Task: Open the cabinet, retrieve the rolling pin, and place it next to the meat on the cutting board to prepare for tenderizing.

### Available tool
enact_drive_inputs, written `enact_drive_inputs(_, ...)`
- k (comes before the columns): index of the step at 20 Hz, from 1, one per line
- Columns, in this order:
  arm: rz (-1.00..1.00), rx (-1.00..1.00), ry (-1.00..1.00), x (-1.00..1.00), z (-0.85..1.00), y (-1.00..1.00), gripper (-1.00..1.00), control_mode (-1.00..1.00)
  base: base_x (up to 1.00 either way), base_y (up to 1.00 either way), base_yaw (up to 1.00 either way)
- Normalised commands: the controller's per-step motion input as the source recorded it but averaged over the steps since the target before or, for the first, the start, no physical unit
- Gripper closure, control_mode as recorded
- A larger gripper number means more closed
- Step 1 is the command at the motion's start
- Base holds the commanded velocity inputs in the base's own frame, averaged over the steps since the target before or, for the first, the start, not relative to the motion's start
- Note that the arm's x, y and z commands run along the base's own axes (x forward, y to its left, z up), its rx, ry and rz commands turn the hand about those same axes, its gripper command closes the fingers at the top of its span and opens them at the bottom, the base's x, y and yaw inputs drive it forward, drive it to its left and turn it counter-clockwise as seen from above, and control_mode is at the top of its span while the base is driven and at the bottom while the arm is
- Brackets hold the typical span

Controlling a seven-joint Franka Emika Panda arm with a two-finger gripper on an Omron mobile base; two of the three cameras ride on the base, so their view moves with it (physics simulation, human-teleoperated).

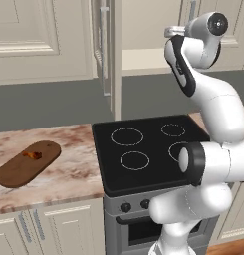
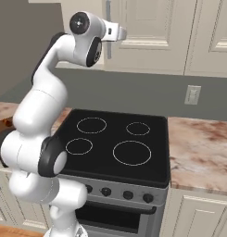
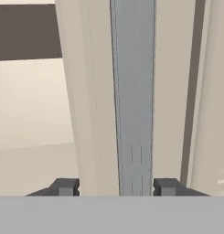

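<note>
Gripper (image 3: 115, 187) is seen w/ jaws apart, straddling a grey bar handle (image 3: 134, 91) of the cabinet (image 1: 113, 55); no contact can be made out. One door is swung open in left base view. Meat (image 1: 33, 155) lies on cutting board (image 1: 16, 172), far left on counter (image 1: 68, 174).

Base views flank the stove (image 1: 148, 149); hand view hugs a handle (image 3: 134, 91).
</note>
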Motion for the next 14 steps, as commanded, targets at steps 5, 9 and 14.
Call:
enact_drive_inputs(5,0.00,-0.01,0.01,0.05,-0.02,0.04,1.00,-1.00,0.00,0.00,0.00)
enact_drive_inputs(9,-0.01,0.00,0.00,-0.30,-0.01,0.00,1.00,-1.00,0.00,0.00,0.00)
enact_drive_inputs(14,-0.05,0.00,0.00,-0.64,0.00,-0.10,1.00,-1.00,0.00,0.00,0.00)
